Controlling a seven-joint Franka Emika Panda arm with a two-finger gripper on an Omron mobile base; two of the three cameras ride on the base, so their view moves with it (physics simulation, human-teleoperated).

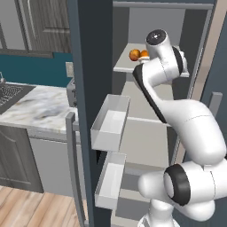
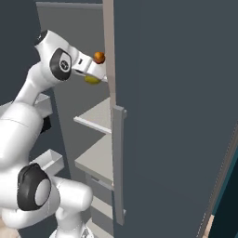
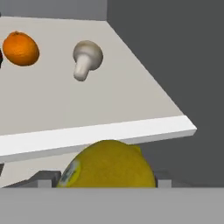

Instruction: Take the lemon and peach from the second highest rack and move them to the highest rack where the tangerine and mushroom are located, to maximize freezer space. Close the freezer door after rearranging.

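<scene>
My gripper (image 3: 104, 180) is shut on the yellow lemon (image 3: 109, 164), which has a small sticker, just in front of and slightly below the white front edge of the highest rack (image 3: 100, 133). On that rack lie the orange tangerine (image 3: 20, 48) at the back left and the white mushroom (image 3: 86, 59) to its right. From the right base view the lemon (image 2: 92, 80) hangs under the hand (image 2: 89, 69). Two orange round fruits (image 1: 134, 55) (image 1: 144, 54) sit side by side on the highest rack (image 1: 126, 67); the redder left one may be the peach.
The open freezer door carries two white bins (image 1: 111, 119) (image 1: 110, 177) left of my arm. A tall dark door panel (image 2: 167, 116) with a grey handle (image 2: 118, 158) stands to the right. Lower racks (image 2: 95, 118) lie bare. A marble counter (image 1: 40, 106) is at far left.
</scene>
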